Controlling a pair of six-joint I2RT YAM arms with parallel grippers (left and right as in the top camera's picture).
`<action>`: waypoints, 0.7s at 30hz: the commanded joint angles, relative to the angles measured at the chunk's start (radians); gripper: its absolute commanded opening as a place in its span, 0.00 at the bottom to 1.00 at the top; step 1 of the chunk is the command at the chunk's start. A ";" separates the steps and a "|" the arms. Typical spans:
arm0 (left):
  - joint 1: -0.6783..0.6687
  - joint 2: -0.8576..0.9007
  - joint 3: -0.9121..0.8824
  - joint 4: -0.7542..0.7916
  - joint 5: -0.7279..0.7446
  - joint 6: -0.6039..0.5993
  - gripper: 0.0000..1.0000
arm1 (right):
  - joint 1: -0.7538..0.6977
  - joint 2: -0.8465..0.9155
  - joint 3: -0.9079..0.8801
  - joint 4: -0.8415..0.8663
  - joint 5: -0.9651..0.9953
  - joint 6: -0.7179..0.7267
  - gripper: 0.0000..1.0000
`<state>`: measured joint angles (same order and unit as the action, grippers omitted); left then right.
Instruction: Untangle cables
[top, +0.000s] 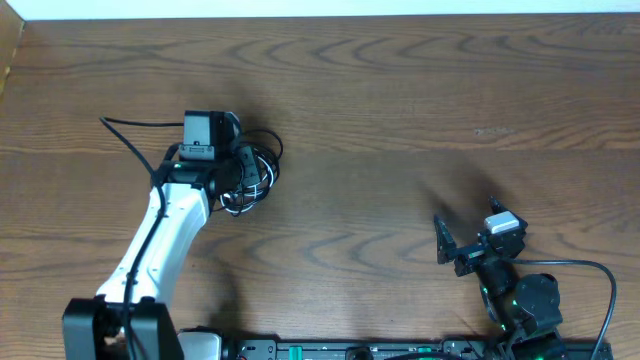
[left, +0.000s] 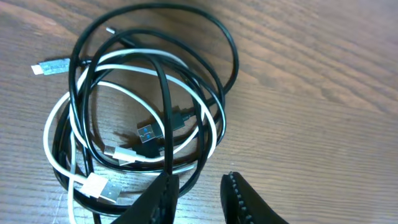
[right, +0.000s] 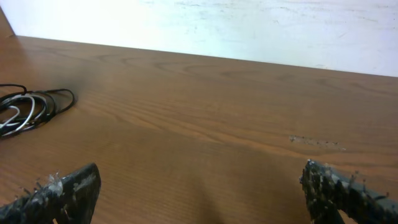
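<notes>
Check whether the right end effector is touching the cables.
Apart. The right wrist view shows the open right end effector over bare table, with the cables lying far off to its left.

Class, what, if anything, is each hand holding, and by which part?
The right hand holds nothing, jaws wide open. The left hand is moving, jaws narrowly apart, at the edge of the cables; whether a black strand is gripped cannot be told.

Cables (top: 252, 176) alone on wide table (top: 420, 110)
</notes>
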<state>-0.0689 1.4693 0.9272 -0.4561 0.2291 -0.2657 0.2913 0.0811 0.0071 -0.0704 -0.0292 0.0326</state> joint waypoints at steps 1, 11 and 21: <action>0.000 0.065 0.019 0.001 -0.014 -0.002 0.34 | 0.004 -0.001 -0.002 -0.005 0.004 -0.015 0.99; 0.000 0.129 0.019 0.049 -0.014 -0.002 0.08 | 0.004 -0.001 -0.002 -0.005 0.004 -0.015 0.99; 0.000 0.107 0.019 0.157 0.465 -0.003 0.15 | 0.004 -0.001 -0.002 -0.005 0.004 -0.015 0.99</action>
<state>-0.0681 1.5970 0.9283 -0.2981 0.5201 -0.2672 0.2913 0.0811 0.0071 -0.0704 -0.0292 0.0326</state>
